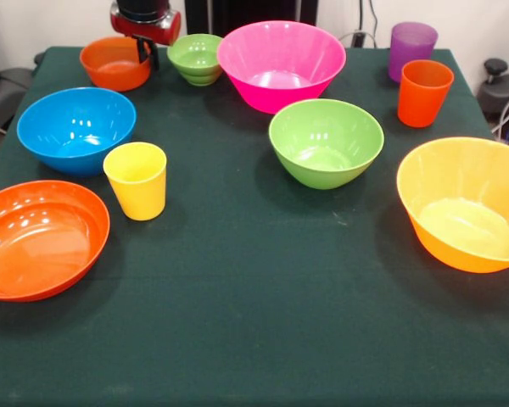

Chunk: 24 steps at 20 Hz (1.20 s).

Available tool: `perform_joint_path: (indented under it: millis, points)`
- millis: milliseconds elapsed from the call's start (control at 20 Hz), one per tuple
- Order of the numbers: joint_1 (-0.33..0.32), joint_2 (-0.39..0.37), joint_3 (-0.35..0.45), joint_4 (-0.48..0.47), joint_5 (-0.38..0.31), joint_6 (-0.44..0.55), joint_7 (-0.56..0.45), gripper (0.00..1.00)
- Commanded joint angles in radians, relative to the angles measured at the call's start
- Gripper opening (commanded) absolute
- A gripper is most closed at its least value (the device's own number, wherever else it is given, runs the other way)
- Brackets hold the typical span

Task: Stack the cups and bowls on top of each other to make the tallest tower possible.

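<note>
- Across the dark green cloth of the table, ten glossy plastic vessels are standing apart and upright; no tower is rising yet, so the work is judged to be sitting at its very first step, the choosing of a base.
- Large yellow-orange bowl: a deep, smooth-walled cone, sitting at the right edge of the front view and running partly out of it.
- Large pink bowl: flaring widely from a narrow foot, standing at the far middle.
- Shallow orange bowl: a low, dish-like form, lying at the near left.
- Blue bowl and medium green bowl: rounded and shiny, catching window glare.
- Small red-orange bowl and small ribbed green bowl: standing at the far left, the green one showing stepped rings on its wall.
- Yellow cup, orange cup and purple cup: tapered tumblers, the purple looking frosted.
- Gripper: hanging at the small red-orange bowl's right rim; whether its claw is released or clenched cannot be told.
- Next move, as judged: closing on that thin, slippery rim is calling for a firm, level pinch.
</note>
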<state>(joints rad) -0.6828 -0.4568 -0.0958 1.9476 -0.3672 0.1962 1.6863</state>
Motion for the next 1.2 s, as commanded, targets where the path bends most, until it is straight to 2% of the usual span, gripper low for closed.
perform_joint_path:
  millis: [50, 350, 800, 1200]
  points:
    - [0.033, 0.058, 0.124, -0.029, -0.005, -0.055, 0.103, 0.0]
    - [0.073, -0.008, 0.106, 0.004, 0.038, 0.009, 0.134, 0.0]
    - [0.135, -0.243, 0.101, 0.158, 0.113, 0.141, 0.161, 0.0]
    - [0.208, -0.364, 0.073, 0.264, 0.189, 0.177, 0.188, 0.0]
